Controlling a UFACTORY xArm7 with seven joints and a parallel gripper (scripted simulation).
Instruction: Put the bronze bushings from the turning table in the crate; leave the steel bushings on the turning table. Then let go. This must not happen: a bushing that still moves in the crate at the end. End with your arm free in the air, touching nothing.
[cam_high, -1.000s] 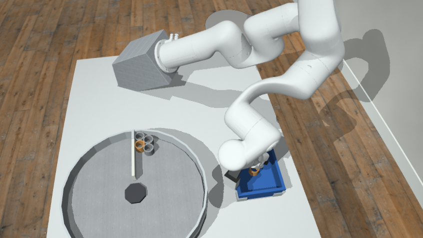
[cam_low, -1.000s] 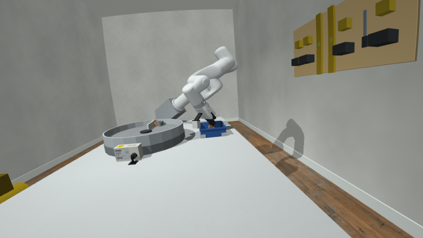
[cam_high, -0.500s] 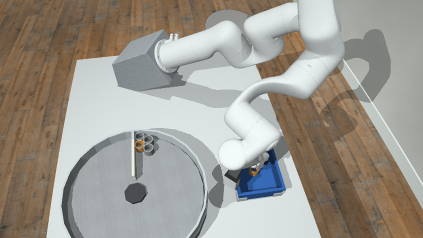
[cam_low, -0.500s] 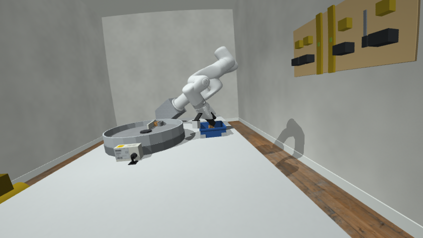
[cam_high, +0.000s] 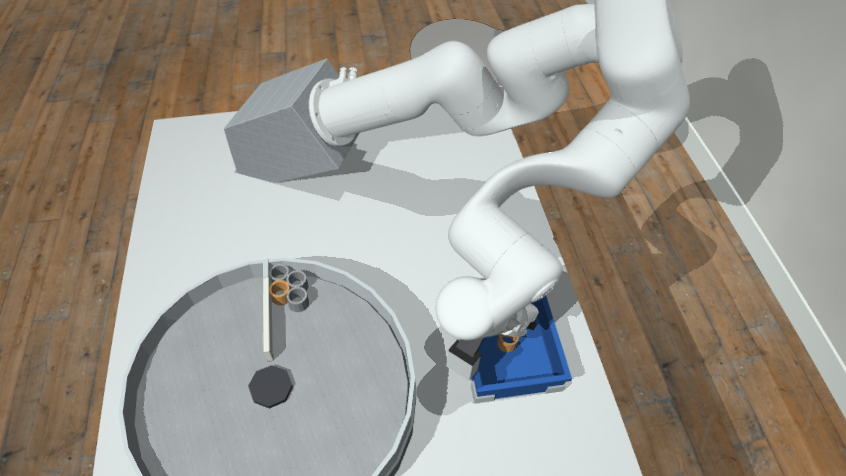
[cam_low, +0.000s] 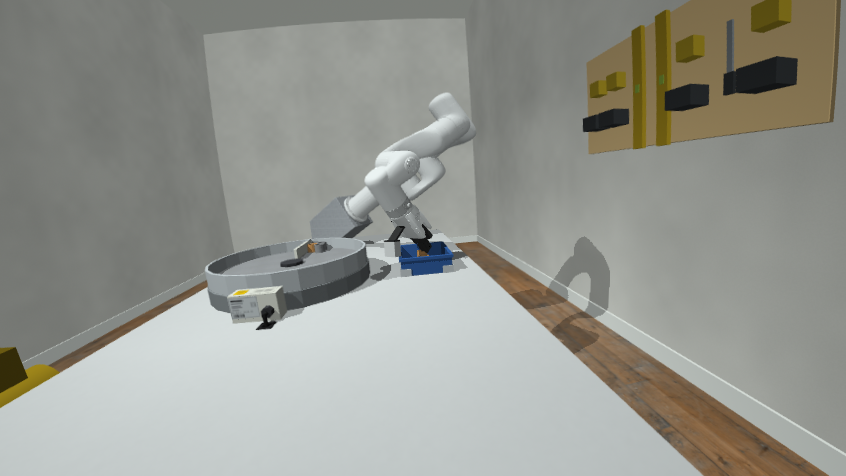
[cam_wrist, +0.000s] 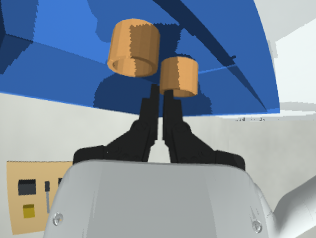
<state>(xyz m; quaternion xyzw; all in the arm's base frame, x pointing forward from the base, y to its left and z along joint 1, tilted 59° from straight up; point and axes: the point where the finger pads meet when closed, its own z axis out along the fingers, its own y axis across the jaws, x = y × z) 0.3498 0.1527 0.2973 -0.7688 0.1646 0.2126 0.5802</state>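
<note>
My gripper (cam_wrist: 161, 97) points down into the blue crate (cam_high: 523, 387) (cam_low: 425, 265) (cam_wrist: 55, 30). Its black fingers are nearly together, one each side of the wall of a bronze bushing (cam_wrist: 181, 75), low in the crate. Another bronze bushing (cam_wrist: 134, 47) stands beside it, nearer the wrist camera. The top view shows bronze in the crate below the hand, but I cannot tell which bushing. On the turning table (cam_high: 337, 402) (cam_low: 331, 278), one bronze bushing (cam_high: 279, 296) stands close against three steel bushings (cam_high: 279, 272) (cam_high: 296, 279) (cam_high: 297, 300).
A pale divider bar (cam_high: 266, 313) stands beside the bushings on the turning table, which has a raised rim and a dark hub (cam_high: 270, 386). A white labelled box (cam_low: 254, 304) and a small black stand (cam_low: 266, 316) are beside the turning table.
</note>
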